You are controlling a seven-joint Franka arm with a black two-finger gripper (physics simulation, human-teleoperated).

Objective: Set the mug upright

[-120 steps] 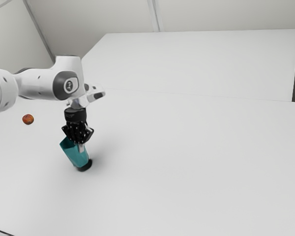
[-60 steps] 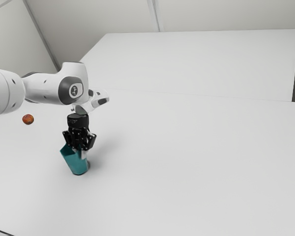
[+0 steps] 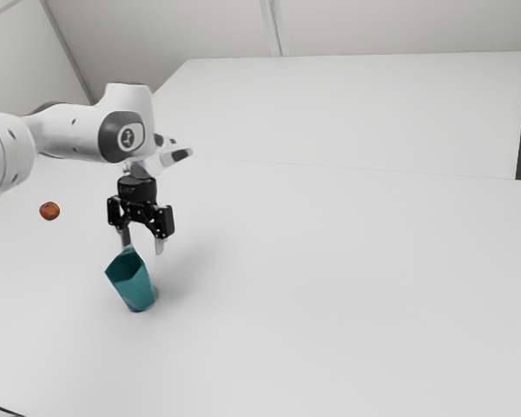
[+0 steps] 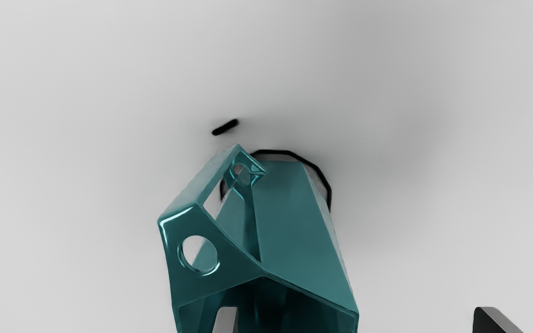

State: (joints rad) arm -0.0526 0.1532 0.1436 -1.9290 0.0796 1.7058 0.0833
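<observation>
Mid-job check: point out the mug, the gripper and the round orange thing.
Mug (image 3: 138,292), exterior view: outer wall, below the opening.
Gripper (image 3: 143,247), exterior view: midway between its fingertips.
Round orange thing (image 3: 49,211), exterior view: middle of its visible surface.

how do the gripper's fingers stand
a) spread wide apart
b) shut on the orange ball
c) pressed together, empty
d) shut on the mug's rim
a: in the wrist view the gripper's fingers stand far apart, one at the mug's mouth, the other well off to the side.
</observation>
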